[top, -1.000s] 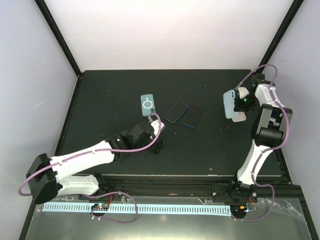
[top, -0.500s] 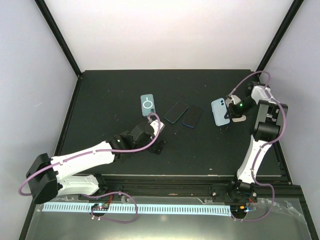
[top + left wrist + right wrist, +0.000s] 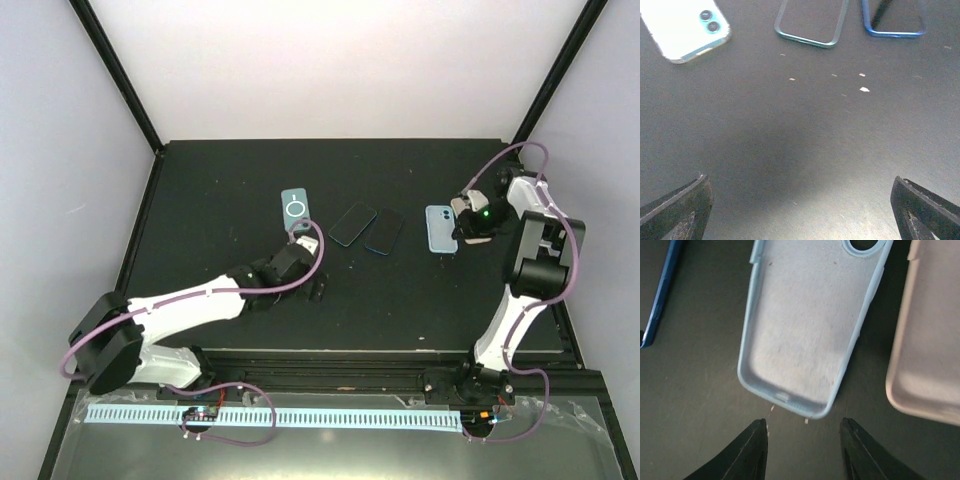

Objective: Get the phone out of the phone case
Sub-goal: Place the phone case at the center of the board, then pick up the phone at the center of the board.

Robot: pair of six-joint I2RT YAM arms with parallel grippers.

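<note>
Right wrist: light-blue case (image 3: 810,330) now flat on table (image 3: 700,405), inside up, empty; 1 s ago was held aloft. R gripper (image 3: 804,432) partly open, nothing in it, at case's 6 o'clock. L gripper (image 3: 800,210) wide; pale phone (image 3: 685,27) at its 11 o'clock. Extraction prob. done.

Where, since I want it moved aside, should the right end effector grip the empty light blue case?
Probably pinch the light blue case by its near short wall from above, one finger inside. It lies flat, open side up, its raised rim exposed just ahead of the right end effector.
</note>
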